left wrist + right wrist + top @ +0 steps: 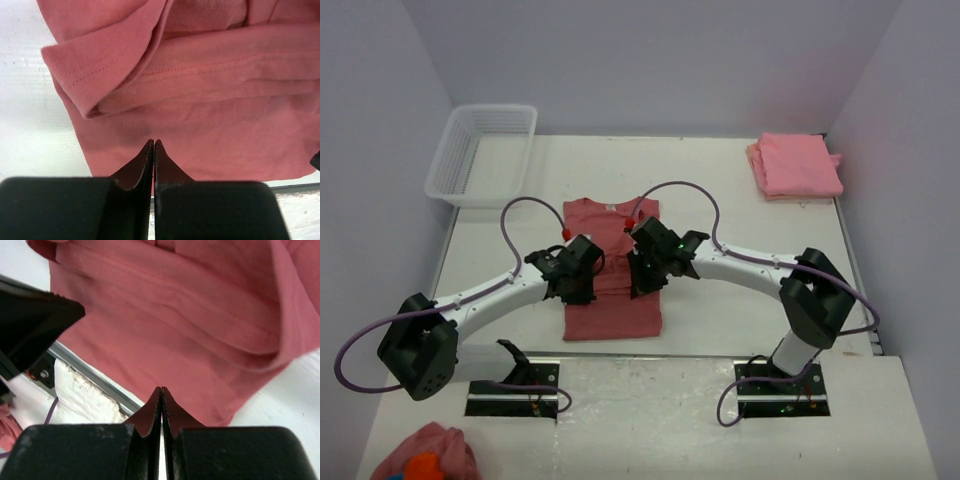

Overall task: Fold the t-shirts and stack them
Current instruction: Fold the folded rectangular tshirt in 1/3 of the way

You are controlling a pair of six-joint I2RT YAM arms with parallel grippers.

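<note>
The top view hides both sets of fingertips under the wrists, so check the wrist cameras: the left gripper and the right gripper each have their fingers pressed together with no cloth between them, over the near part of the rose-red t-shirt lying mid-table. Both your wrist views show a sleeve turned in over the body. Only from above do you see the folded pink t-shirt at the far right, the white basket far left and the pink lump near left, all well apart from the arms.
</note>
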